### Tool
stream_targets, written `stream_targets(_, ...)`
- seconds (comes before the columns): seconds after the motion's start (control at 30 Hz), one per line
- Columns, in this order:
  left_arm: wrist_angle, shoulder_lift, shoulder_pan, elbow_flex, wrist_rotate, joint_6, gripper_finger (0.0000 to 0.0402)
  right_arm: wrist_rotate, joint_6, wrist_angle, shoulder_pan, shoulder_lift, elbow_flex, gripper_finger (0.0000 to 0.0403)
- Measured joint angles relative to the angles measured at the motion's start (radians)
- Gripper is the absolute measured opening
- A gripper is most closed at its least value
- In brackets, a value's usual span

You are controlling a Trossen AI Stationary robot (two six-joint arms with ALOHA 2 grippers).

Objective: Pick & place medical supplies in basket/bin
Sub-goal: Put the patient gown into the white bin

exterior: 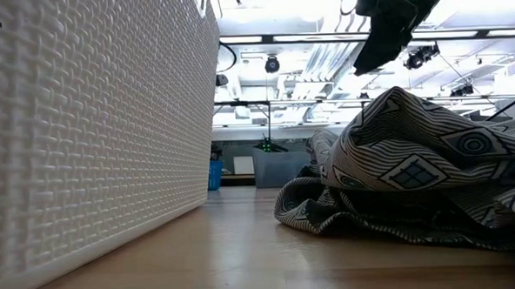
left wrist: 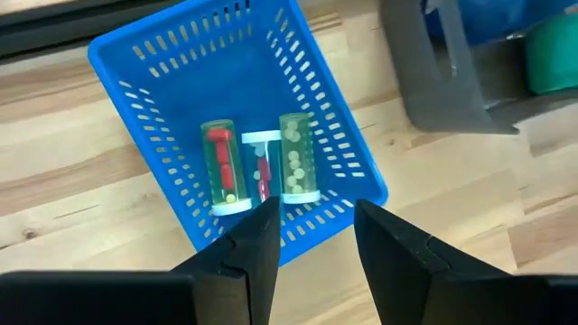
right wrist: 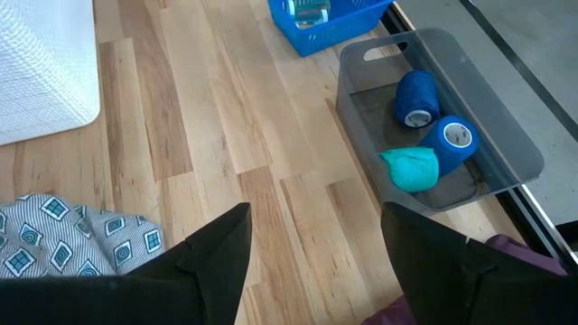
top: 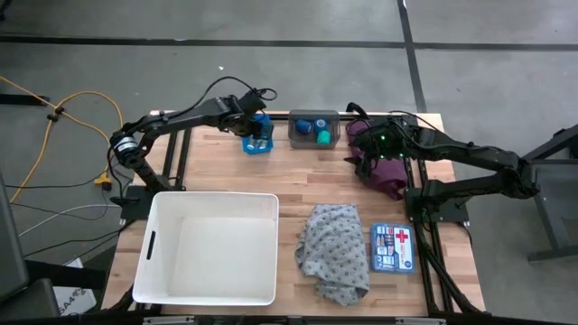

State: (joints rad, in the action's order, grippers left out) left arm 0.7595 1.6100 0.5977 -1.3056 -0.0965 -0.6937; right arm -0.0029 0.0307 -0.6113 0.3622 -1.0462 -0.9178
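My left gripper [left wrist: 312, 239] is open and hovers over the near rim of the small blue bin [left wrist: 163, 108], where three clear vials [left wrist: 260, 167] with red and yellow contents lie side by side. My right gripper [right wrist: 316, 244] is open, raised above the table near its far right corner, with the maroon cloth [top: 390, 173] lying just below and beside it. Two blue tape rolls [right wrist: 415, 97] and a green one [right wrist: 411, 169] sit in the small grey bin [right wrist: 506, 135]. The grey patterned cloth [top: 334, 253] lies crumpled on the table, right of the white tub [top: 217, 197].
A blue first-aid box [top: 391, 248] lies right of the patterned cloth, near the table's right edge. The blue bin [top: 257, 140] and grey bin [top: 313, 128] stand side by side at the far edge. Bare wood lies between the bins and the tub [exterior: 91, 126].
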Motion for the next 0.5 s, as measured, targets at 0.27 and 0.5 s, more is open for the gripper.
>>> stream_targets(0.27, 0.004, -0.032, -0.046, 0.0, -0.061, 0.009, 0.0136, 0.0, 0.0, 0.003, 0.0, 0.0, 0.0, 0.0236)
stream_targets(0.5, 0.003, -0.082, -0.068, 0.0, -0.1, 0.063, 0.0137, 0.0, 0.0, 0.003, 0.0, 0.0, 0.0, 0.0236)
